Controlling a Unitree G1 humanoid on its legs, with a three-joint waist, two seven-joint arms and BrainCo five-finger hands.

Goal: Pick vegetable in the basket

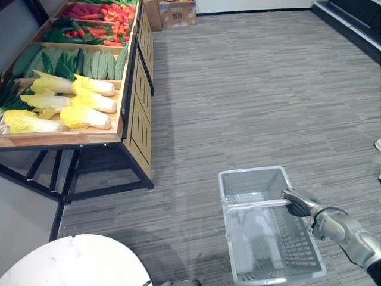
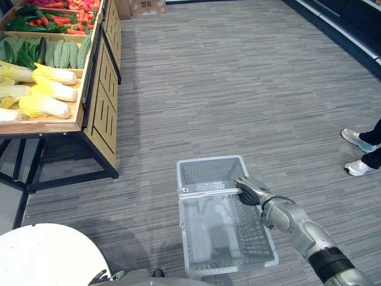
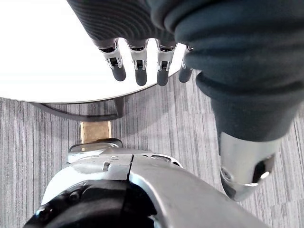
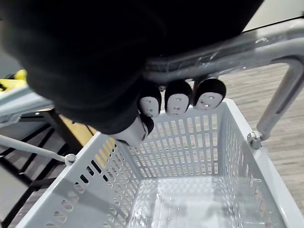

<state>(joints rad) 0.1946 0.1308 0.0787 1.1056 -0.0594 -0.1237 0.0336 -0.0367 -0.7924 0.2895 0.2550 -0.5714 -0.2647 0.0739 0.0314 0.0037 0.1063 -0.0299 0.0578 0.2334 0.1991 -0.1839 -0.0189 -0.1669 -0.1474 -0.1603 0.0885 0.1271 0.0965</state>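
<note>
A grey plastic basket (image 1: 250, 173) hangs low over the floor at the lower right, with nothing inside it. My right hand (image 1: 297, 202) is shut on its handle (image 2: 208, 193); in the right wrist view the fingers (image 4: 178, 99) curl round the bar (image 4: 228, 52) above the basket's slotted wall (image 4: 180, 142). Vegetables lie on a wooden stand (image 1: 128, 113) at the left: yellow napa cabbages (image 1: 86, 117), cucumbers (image 1: 98, 64) and red and green peppers (image 1: 101, 12). My left hand (image 3: 140, 71) hangs open, its fingers straight, over a white round table (image 3: 47, 57).
The white round table (image 1: 71, 262) stands at the lower left, close to the stand's black frame (image 1: 107, 190). A cardboard box (image 1: 177, 13) sits at the back. A person's shoes (image 2: 357, 140) stand at the right edge. Grey carpet lies between the stand and the basket.
</note>
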